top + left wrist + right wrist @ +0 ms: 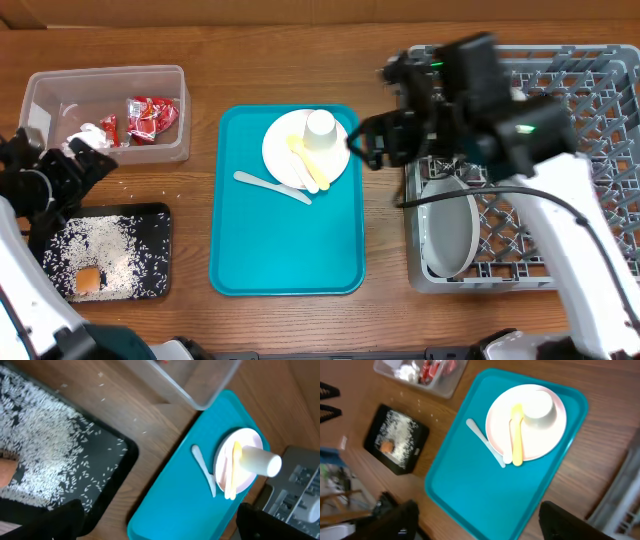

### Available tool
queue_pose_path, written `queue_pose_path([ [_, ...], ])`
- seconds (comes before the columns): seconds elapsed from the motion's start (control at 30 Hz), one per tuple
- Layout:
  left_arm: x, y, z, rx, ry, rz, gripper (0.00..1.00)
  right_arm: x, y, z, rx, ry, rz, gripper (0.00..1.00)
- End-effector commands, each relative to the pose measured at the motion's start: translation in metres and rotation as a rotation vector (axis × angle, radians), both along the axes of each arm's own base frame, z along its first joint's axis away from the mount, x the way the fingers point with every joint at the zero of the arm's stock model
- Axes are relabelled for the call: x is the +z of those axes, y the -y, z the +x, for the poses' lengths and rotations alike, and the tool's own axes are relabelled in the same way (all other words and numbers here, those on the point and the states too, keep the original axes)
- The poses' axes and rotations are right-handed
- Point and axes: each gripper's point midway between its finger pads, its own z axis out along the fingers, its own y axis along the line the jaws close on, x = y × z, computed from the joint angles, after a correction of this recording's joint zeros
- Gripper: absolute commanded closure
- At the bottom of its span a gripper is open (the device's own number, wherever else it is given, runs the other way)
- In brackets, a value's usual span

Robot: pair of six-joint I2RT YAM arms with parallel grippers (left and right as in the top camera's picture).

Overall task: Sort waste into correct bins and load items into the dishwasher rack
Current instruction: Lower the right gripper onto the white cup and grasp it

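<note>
1. Teal tray (285,240) sat mid-worktop (300,50); on it we saw a plate (280,150) carrying an upside-down cup (321,130) and yellow cutlery (305,160), with white cutlery (270,185) beside it.
2. We found wrappers (150,115) and a napkin (88,133) in the tub (105,85), and rice (100,245) and a cube (88,280) in the black tray (155,215).
3. At the right, the rack (580,90) held a white dish (450,235).
4. We saw the left claw (165,525) spread wide and empty between tub and black tray.
5. Near the cup, the right claw (485,520) stood apart, gripping nothing.
</note>
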Motion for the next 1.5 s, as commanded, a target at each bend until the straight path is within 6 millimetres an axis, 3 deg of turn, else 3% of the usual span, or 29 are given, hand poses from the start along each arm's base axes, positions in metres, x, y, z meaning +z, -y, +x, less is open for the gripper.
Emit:
queue_pose_path([
  [0.0,-0.003,-0.002,0.001,0.021,0.001,-0.044,0.00,-0.027,-0.013,0.011,-0.051,-0.008,-0.105,0.21],
  [0.33,-0.005,-0.005,0.000,0.024,-0.009,-0.035,0.00,-0.117,-0.052,0.052,-0.101,-0.079,-0.242,0.22],
  [0.67,-0.007,-0.008,-0.001,0.029,-0.022,-0.019,0.00,-0.171,-0.066,0.081,-0.136,-0.105,-0.270,0.28],
  [0.77,-0.007,-0.008,-0.001,0.029,-0.022,-0.019,0.00,-0.174,-0.054,0.098,-0.252,-0.061,-0.313,0.21],
  [0.83,-0.007,-0.008,-0.001,0.029,-0.022,-0.019,0.00,-0.169,-0.052,0.107,-0.280,-0.016,-0.320,0.05],
  [0.87,-0.007,-0.008,-0.001,0.029,-0.022,-0.019,0.00,-0.166,-0.051,0.111,-0.291,0.002,-0.322,0.03],
  [1.1,-0.007,-0.008,-0.001,0.029,-0.022,-0.019,0.00,-0.162,-0.046,0.132,-0.344,0.076,-0.320,0.00],
  [1.37,-0.007,-0.008,-0.001,0.029,-0.022,-0.019,0.01,-0.194,-0.050,0.140,-0.340,0.049,-0.341,0.00],
  [1.47,-0.007,-0.008,-0.001,0.029,-0.022,-0.019,0.00,-0.195,-0.051,0.142,-0.340,0.053,-0.337,0.00],
])
